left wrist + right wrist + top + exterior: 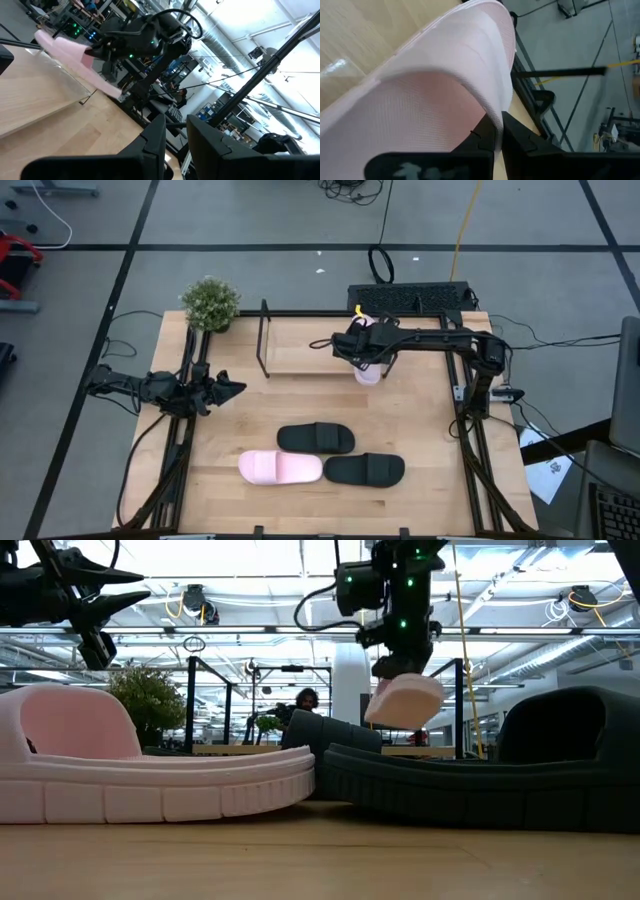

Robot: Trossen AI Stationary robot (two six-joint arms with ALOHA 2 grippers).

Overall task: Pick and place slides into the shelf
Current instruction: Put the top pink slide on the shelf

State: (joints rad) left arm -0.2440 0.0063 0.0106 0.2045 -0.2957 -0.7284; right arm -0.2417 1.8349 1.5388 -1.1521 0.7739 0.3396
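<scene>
My right pincer [366, 348] pinches one pink slide [368, 372] by its strap and holds it in the air at the right end of the shelf [300, 345], at about 1 o'clock on the tabletop [430, 430]. No slide lies on the shelf board, I judge. Three wait near 6 o'clock: pink one [280, 468], two black [316, 439] [364, 470]. My left pincer [232, 389] waits at 9 o'clock, slightly spread. The wood is pale; a small plant [210, 303] stands at 11 o'clock.

Two matte-black arms w/ slim jointed links, black cables looping along them. Right arm [395, 600] shows green LEDs near the wrist. Each gripper [172, 132] has two flat, angular dark fingers [517, 137].
</scene>
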